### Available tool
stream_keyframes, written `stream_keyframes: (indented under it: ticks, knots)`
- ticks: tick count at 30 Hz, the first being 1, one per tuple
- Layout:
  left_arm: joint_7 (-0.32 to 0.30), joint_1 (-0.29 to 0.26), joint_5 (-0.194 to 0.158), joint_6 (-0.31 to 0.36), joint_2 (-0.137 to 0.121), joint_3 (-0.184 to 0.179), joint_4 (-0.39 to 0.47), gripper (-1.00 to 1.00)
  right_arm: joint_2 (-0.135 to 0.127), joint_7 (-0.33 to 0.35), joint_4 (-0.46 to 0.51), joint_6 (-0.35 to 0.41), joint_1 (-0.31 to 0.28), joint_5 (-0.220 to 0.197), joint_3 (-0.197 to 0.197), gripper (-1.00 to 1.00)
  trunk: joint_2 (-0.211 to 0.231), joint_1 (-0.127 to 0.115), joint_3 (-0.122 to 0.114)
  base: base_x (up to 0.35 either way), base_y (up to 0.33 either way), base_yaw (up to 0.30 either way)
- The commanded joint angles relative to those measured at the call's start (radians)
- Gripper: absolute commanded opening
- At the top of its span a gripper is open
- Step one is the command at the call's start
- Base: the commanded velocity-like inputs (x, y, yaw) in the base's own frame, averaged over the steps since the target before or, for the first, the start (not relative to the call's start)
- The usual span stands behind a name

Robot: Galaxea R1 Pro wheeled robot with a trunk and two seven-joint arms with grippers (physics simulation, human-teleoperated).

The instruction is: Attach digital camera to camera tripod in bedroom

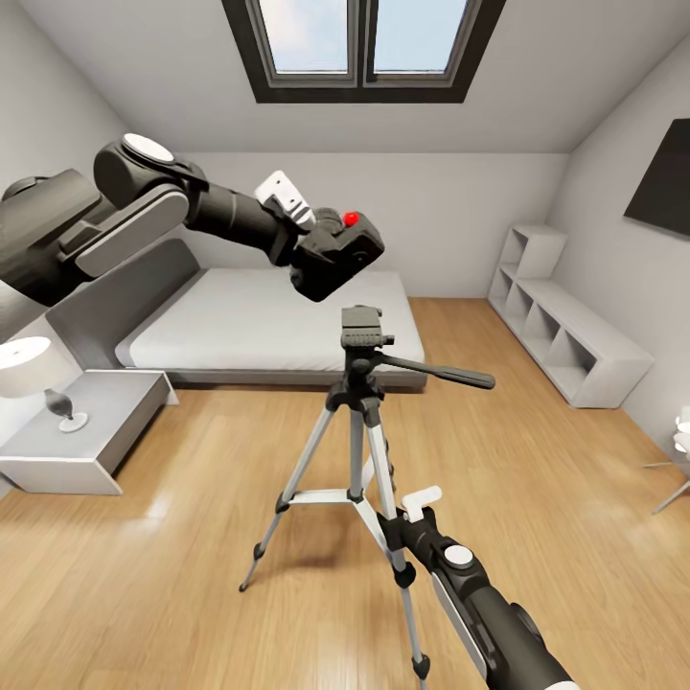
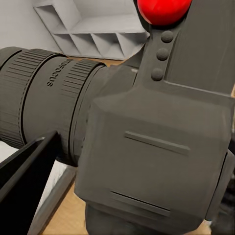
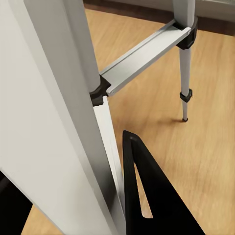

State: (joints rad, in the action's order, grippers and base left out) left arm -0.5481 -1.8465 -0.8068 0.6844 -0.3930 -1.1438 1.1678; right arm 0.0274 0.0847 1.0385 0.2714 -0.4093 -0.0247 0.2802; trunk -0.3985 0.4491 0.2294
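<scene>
**Camera held above the tripod head, leg gripped below**

The digital camera [image 1: 337, 254] is gripped in the left hand [image 1: 305, 251], raised in the air and tilted, with its red button [image 1: 352, 218] uppermost. In the left wrist view the camera body [image 2: 156, 147] is seen close up, its ribbed lens barrel [image 2: 44, 107] projecting to one side, and one dark finger [image 2: 24, 169] of the hand is seen pressed beside the barrel. The camera is held just above the dark head [image 1: 365, 329] of the camera tripod [image 1: 356, 422], a little toward the robot's left of it and not touching it.

The right hand [image 1: 395, 529] is set low against one of the tripod's front legs. In the right wrist view a silver leg [image 3: 58, 112] is seen running close alongside a black finger [image 3: 147, 196], with a cross brace [image 3: 147, 54] and a further leg [image 3: 185, 63] beyond; whether the hand is closed on the leg cannot be told.

The tripod is stood upright on the light wood floor [image 1: 537, 479], its black pan handle [image 1: 436, 371] pointing toward the robot's right. Behind it a low grey bed [image 1: 268, 326] is placed against the far wall, under a dark-framed skylight [image 1: 364, 48]. A grey bedside bench [image 1: 86, 431] carrying a lamp [image 1: 34, 374] is found at the left, and a white cubby shelf [image 1: 565, 331] along the right wall.
</scene>
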Motion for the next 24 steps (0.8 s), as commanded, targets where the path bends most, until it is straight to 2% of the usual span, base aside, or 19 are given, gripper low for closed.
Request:
stream_keyframes:
  ticks: [1, 6, 7, 11, 16, 17, 23, 24]
  knots:
    - [-0.035, -0.002, -0.003, -0.020, -0.001, -0.003, -0.001, -1.00, 0.001, -0.033, -0.011, 0.006, 0.000, 0.063, -0.001, -1.00, -0.002, 0.001, 0.002, 0.065, 0.000, 0.000]
    - [-0.148, -0.002, -0.001, -0.073, 0.001, -0.004, -0.009, -1.00, 0.000, -0.033, -0.011, 0.007, 0.000, 0.063, 0.000, -1.00, -0.002, 0.001, 0.002, 0.156, 0.000, 0.000]
    - [-0.195, -0.002, 0.000, -0.086, 0.002, -0.005, -0.013, -1.00, -0.001, -0.033, -0.011, 0.007, 0.000, 0.063, 0.000, -1.00, -0.002, 0.001, 0.002, 0.255, 0.000, 0.000]
    - [-0.281, -0.002, 0.001, -0.101, 0.003, -0.005, -0.031, -1.00, 0.000, -0.033, -0.011, 0.007, 0.000, 0.063, 0.000, -1.00, -0.002, 0.001, 0.002, 0.286, 0.000, 0.000]
    - [-0.318, -0.002, 0.002, -0.102, 0.003, -0.006, -0.046, -1.00, -0.001, -0.033, -0.011, 0.008, 0.000, 0.063, 0.002, -1.00, -0.002, 0.001, 0.002, 0.314, 0.000, 0.000]
    - [-0.323, -0.009, 0.011, -0.102, 0.007, 0.001, -0.052, -1.00, 0.000, 0.042, 0.005, 0.013, 0.000, 0.030, 0.002, -1.00, -0.002, 0.001, 0.002, 0.000, 0.000, 0.000]
    - [-0.357, -0.034, 0.041, -0.066, 0.038, 0.034, -0.067, -1.00, 0.002, 0.040, 0.005, 0.012, 0.000, 0.033, 0.001, -1.00, -0.002, 0.001, 0.002, 0.000, 0.000, 0.000]
    - [-0.362, -0.033, 0.045, -0.059, 0.032, 0.040, -0.061, -1.00, 0.002, 0.040, 0.005, 0.012, 0.000, 0.033, 0.001, -1.00, -0.002, 0.001, 0.002, 0.000, 0.000, 0.000]
